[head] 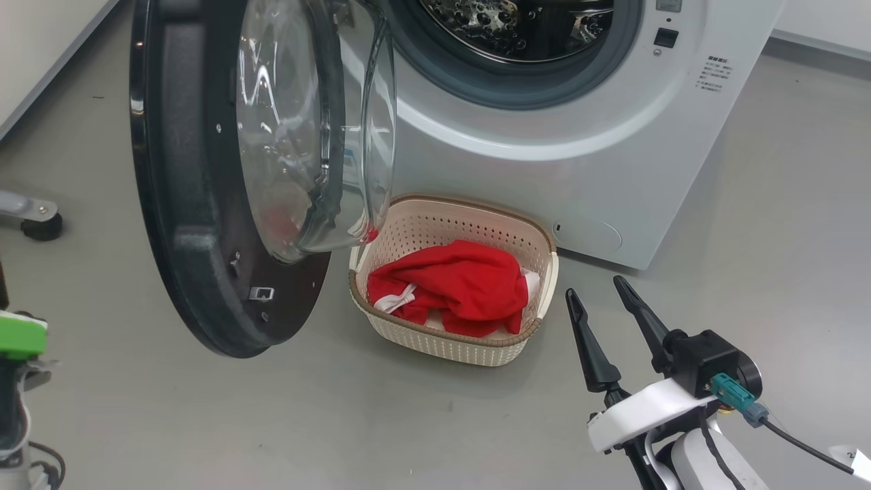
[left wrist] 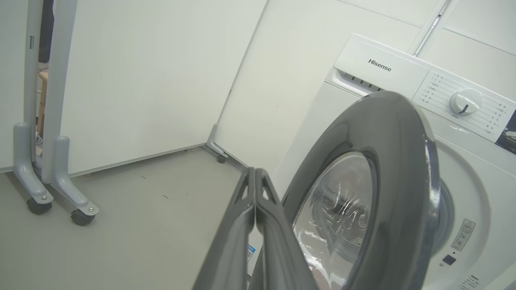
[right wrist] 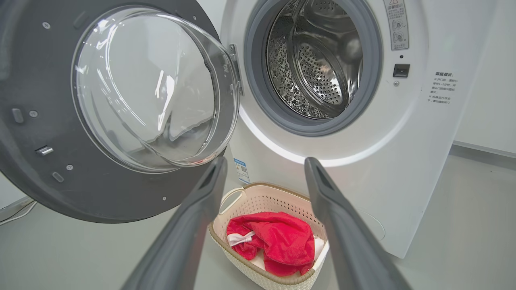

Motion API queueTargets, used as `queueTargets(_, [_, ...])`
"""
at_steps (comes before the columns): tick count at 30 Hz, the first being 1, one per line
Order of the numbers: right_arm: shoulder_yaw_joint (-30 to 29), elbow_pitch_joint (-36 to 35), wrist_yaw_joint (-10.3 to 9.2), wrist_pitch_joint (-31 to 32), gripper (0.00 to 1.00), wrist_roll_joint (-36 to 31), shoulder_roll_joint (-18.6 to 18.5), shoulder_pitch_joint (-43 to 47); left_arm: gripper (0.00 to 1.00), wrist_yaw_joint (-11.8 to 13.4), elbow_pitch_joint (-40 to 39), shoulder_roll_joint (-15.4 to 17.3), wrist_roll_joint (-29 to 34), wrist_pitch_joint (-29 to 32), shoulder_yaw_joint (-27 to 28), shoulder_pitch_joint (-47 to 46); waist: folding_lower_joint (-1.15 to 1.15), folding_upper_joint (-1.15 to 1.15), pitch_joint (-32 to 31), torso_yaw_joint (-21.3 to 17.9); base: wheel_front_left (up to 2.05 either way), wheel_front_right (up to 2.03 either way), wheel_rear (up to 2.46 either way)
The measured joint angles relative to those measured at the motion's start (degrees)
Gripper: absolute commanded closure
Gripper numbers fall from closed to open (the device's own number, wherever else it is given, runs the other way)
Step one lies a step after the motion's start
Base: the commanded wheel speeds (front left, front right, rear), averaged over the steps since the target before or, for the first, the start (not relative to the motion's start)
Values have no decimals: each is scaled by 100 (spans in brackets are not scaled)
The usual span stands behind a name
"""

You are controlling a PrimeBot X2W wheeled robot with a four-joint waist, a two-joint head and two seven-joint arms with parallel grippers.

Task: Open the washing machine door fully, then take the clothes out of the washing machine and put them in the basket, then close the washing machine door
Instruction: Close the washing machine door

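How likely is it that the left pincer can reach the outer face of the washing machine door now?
Probably yes. The shut left pincer lies beside the outer rim of the washing machine door, and nothing shows between them. The basket stands on the door's inner side.

Right gripper (head: 594, 286): two long fingers, matt black on my head camera, each thick at the root and tapering to a blunt tip.
Wrist housing (head: 711, 364): black and box-shaped, behind the finger roots.
Connector (head: 729, 390): a teal plug on that housing, with a grey-blue collar below it.
Cable (head: 803, 446): thin and black, running from the collar.
Wrist shell (head: 643, 412): glossy white with rounded edges.
Forearm (head: 714, 466): white casing; I see a black line along it.
Left gripper (left wrist: 255, 169): grey on its own wrist camera, with smooth fingers (left wrist: 238, 229) and a triangular recess near each tip.
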Motion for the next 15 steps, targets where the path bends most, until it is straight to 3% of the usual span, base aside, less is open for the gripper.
queueTargets(6, [-24,3,0,0,0,1,1,-3,100,38,197,-357,-1408,1067,339,-348,0,0,27,-87,0,0,0])
queueTargets(9, [-38,3,0,0,0,1,2,-3,100,333,293,-700,-2250,1599,502,-531,0,0,31,-106,0,0,0])
queueTargets(15, [-24,3,0,0,0,1,4,-18,100,957,404,-822,-3175,2470,781,-695,0,0,47,-167,0,0,0])
